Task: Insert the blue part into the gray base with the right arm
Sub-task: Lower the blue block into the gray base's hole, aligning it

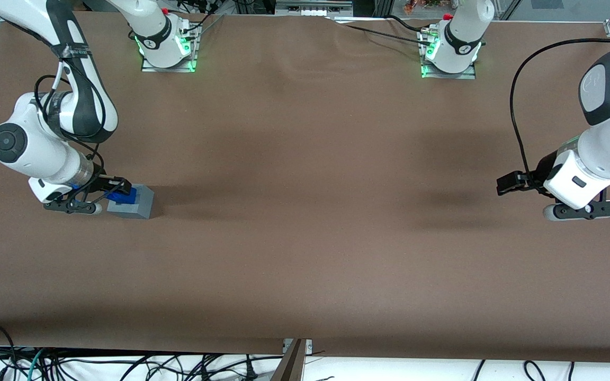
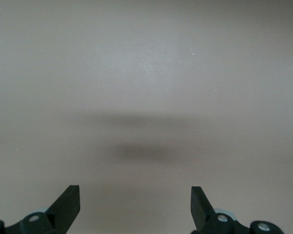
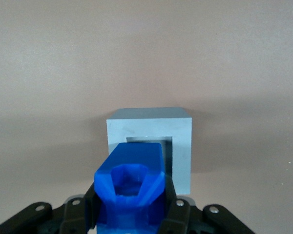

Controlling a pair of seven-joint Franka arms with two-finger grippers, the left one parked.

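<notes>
Front view: the right arm (image 1: 45,148) reaches down at the working arm's end of the brown table (image 1: 305,254). Its gripper (image 1: 116,191) sits just above the gray base (image 1: 132,202), clamped on the blue part (image 1: 123,197), which overlaps the base's top face. The base stands on the table nearer the front camera than the arm's mount, with a wide stretch of bare brown surface running from it toward the parked arm's end. The table edge at the working arm's end lies fairly near the arm's wrist; the edge closest to the camera is well apart from the base.

Left wrist view: only bare tabletop (image 2: 146,73) with soft shadows.

Right wrist view: the gripper (image 3: 132,207) has its black fingers (image 3: 175,209) pressed against both flanks of the blue part (image 3: 132,180). The part's leading end is over the square recess (image 3: 167,146) in the gray base (image 3: 180,131), off to its left, not in it; a narrow dark gap shows along one side of the recess between the part and the wall, and a thin strip of recess edge shows above the part's end. Open table (image 3: 146,48) surrounds the base on every visible side.
</notes>
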